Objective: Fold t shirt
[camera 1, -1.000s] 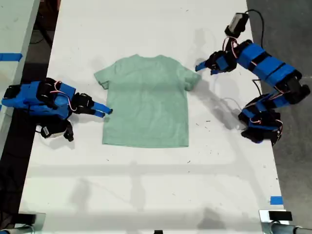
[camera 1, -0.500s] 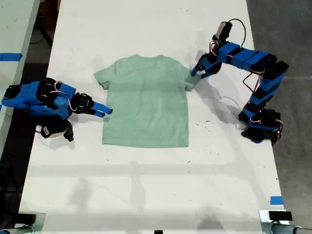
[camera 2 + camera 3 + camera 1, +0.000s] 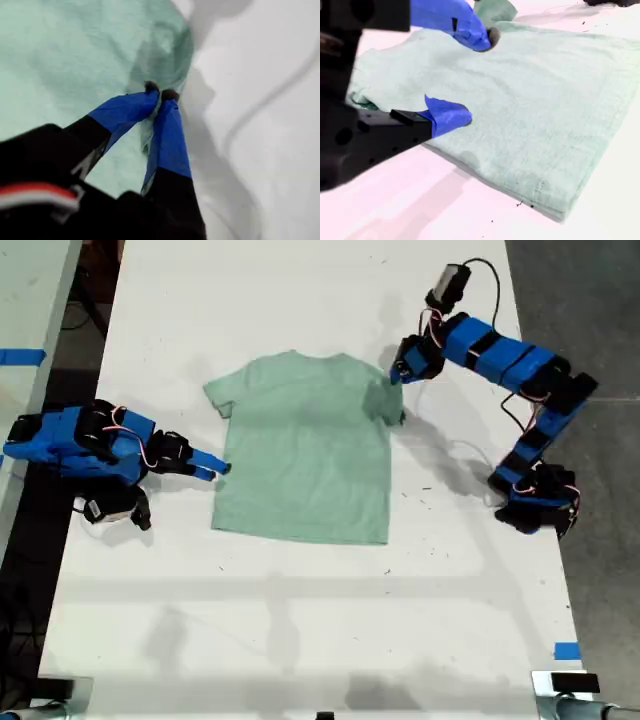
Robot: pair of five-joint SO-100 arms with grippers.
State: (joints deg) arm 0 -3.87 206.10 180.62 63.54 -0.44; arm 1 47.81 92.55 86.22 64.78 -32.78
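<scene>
- While the t shirt (image 3: 305,455) lies spread flat on the white counter (image 3: 300,640), near the middle of the exterior view, its neck points toward that view's top and its hem toward the bottom.
- My first gripper (image 3: 160,94) is the end effector at the shirt's sleeve on the exterior view's right (image 3: 397,375); its two blue fingers (image 3: 127,111) are pinched together with a fold of the pale green sleeve cloth bunched between the dark tips, so it is grasping the t shirt.
- Around that pinch, the sleeve cloth is wrinkled and lifted a little off the counter in the first wrist view.
- My second gripper (image 3: 470,77) is the end effector at the exterior view's left (image 3: 205,465), low over the counter just beside the shirt's side edge.
- Its blue fingers (image 3: 447,116) are spread apart, released, with nothing between them; in the second wrist view the lower finger sits over the shirt's edge, though whether it touches the cloth cannot be told.
- A strip of blue tape (image 3: 566,651) is stuck on the counter near the exterior view's lower right.
</scene>
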